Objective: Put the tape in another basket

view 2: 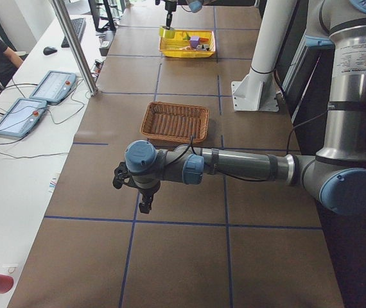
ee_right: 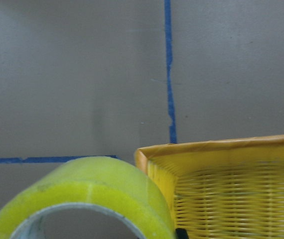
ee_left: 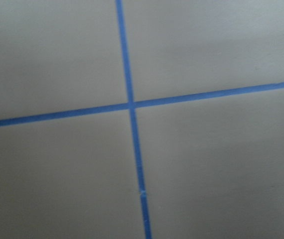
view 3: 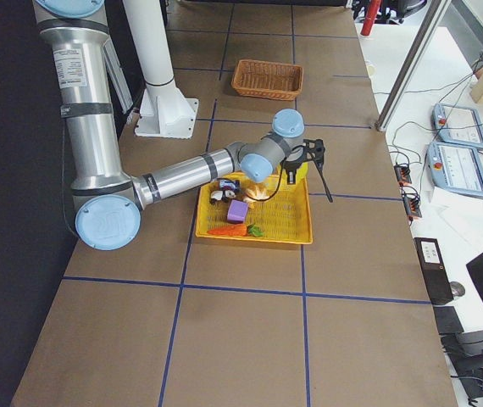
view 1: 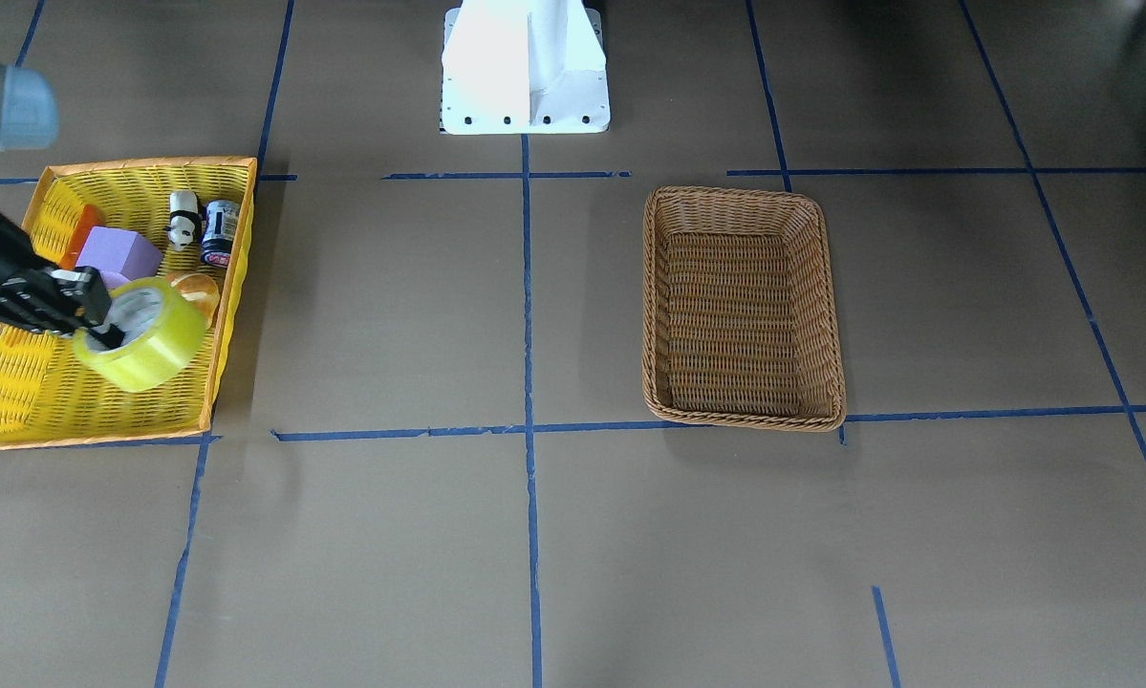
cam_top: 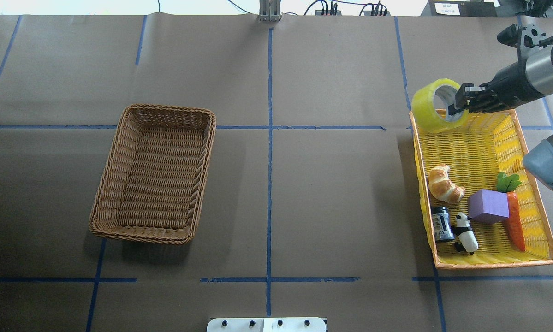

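Observation:
The tape [cam_top: 429,112], a wide yellow roll with a white core, hangs tilted in my right gripper [cam_top: 455,109] over the far corner of the yellow tray. It also shows in the front view [view 1: 152,352] and in the right wrist view [ee_right: 82,191]. The right gripper [view 1: 102,333] is shut on the tape, with one finger inside the core. The brown wicker basket [cam_top: 156,170] stands empty on the left half of the table, but on the right in the front view [view 1: 740,306]. My left gripper [view 2: 145,204] hangs over bare table well short of the basket [view 2: 173,122]; I cannot tell if it is open or shut.
The yellow tray [cam_top: 488,265] with an orange rim holds a croissant [cam_top: 443,184], a purple block [cam_top: 488,206], a carrot [cam_top: 514,223], a panda figure [cam_top: 466,227] and a small can [cam_top: 441,223]. Blue tape lines grid the brown table. The white robot base [view 1: 525,67] stands at the table's edge.

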Tool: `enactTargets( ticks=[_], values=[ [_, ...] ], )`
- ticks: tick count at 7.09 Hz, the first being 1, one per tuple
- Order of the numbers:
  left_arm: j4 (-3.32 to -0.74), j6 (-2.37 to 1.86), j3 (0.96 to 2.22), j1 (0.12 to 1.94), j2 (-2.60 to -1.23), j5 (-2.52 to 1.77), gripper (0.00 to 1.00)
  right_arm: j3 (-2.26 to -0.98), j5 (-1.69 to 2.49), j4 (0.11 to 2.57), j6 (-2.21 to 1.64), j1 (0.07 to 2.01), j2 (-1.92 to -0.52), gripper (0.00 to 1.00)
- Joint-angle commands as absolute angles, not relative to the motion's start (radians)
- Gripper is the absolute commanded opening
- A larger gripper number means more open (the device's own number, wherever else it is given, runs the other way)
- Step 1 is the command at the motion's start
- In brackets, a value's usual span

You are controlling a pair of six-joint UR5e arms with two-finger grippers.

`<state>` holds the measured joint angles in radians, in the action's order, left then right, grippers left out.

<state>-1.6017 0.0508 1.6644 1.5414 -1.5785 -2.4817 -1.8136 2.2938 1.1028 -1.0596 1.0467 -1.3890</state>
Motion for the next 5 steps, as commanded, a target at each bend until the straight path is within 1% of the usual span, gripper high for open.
enactTargets(
  ticks=[1, 3, 4, 5],
  values=[
    [-1.706, -0.169, 1.724, 1.491, -1.582, -2.563, 1.0, -1.856, 2.28, 1.101, -1.347, 0.938, -1.266, 0.0],
    [-2.035, -0.622, 1.724, 1.331, -1.585, -2.569, 1.0, -1.897, 2.235, 1.101, -1.507, 0.855, -1.21, 0.0],
    [-2.181, -0.899, 1.717, 1.212, -1.648, -2.56, 1.0, -1.935, 2.206, 1.101, -1.564, 0.809, -1.209, 0.01],
    [-2.263, -1.131, 1.712, 1.109, -1.725, -2.557, 1.0, -1.957, 2.154, 1.095, -1.612, 0.754, -1.197, 0.01]
  ],
)
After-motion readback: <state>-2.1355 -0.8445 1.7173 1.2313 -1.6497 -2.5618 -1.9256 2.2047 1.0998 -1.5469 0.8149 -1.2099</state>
